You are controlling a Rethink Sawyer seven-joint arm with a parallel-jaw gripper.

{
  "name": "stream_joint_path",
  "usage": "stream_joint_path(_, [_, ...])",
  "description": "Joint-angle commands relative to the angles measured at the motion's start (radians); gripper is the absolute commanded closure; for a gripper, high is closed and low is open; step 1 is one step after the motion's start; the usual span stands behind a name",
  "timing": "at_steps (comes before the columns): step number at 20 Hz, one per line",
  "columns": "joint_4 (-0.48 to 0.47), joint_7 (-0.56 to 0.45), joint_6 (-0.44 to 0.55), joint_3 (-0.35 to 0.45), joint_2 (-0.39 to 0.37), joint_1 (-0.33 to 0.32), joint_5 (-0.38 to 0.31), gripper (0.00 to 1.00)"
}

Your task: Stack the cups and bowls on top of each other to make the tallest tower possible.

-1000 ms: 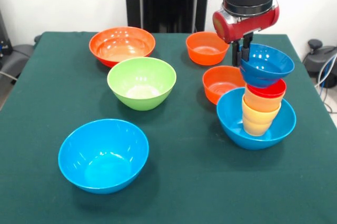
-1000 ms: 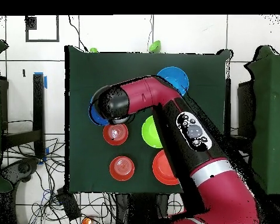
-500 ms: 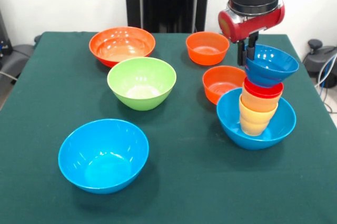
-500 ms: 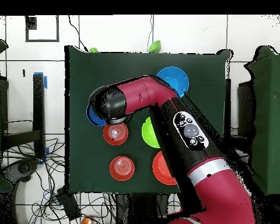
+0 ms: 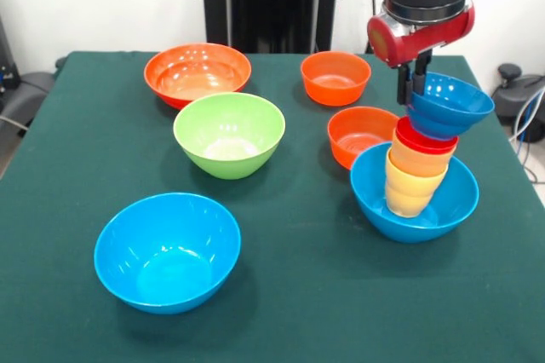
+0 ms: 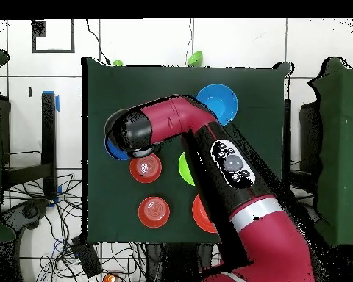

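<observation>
Now | gripper (image 5: 415,83) clamps small dark blue bowl (image 5: 450,106) rim | tilted atop tower (image 5: 415,177)

I see the pincer (image 5: 415,83) clamped on the small dark blue bowl's (image 5: 449,106) rim, holding it tilted atop the tower (image 5: 415,177); other bowls sit apart on the counter (image 5: 324,295).

A green table (image 5: 77,167) is covered with bowls. A green bowl (image 5: 229,134) is placed near the centre. An orange bowl (image 5: 197,73) is seen at 11 o'clock, two small orange bowls (image 5: 335,77) at 1, the tower's blue base (image 5: 415,193) at 3, another blue bowl (image 5: 167,250) at 7.
</observation>
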Motion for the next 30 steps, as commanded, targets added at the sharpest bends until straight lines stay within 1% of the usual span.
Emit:
stream_joint_path(1, [-0.022, 0.050, -0.038, -0.053, 0.051, 0.016, -0.002, 1.00])
stream_joint_path(4, [-0.029, 0.025, -0.033, -0.057, 0.052, 0.006, -0.019, 1.00])
stream_joint_path(11, [-0.036, 0.002, -0.037, -0.061, 0.050, 0.000, -0.043, 1.00])
stream_joint_path(17, [-0.072, -0.014, -0.013, -0.060, 0.059, 0.007, -0.045, 1.00])
stream_joint_path(19, [-0.072, -0.013, -0.023, -0.057, 0.060, 0.005, -0.045, 1.00])
stream_joint_path(20, [-0.070, -0.010, -0.029, -0.056, 0.059, 0.004, -0.044, 0.00])
stream_joint_path(25, [-0.085, -0.018, -0.020, -0.059, 0.058, 0.008, -0.054, 0.00])
stream_joint_path(30, [-0.086, -0.012, -0.039, -0.057, 0.058, 0.006, -0.055, 0.00])
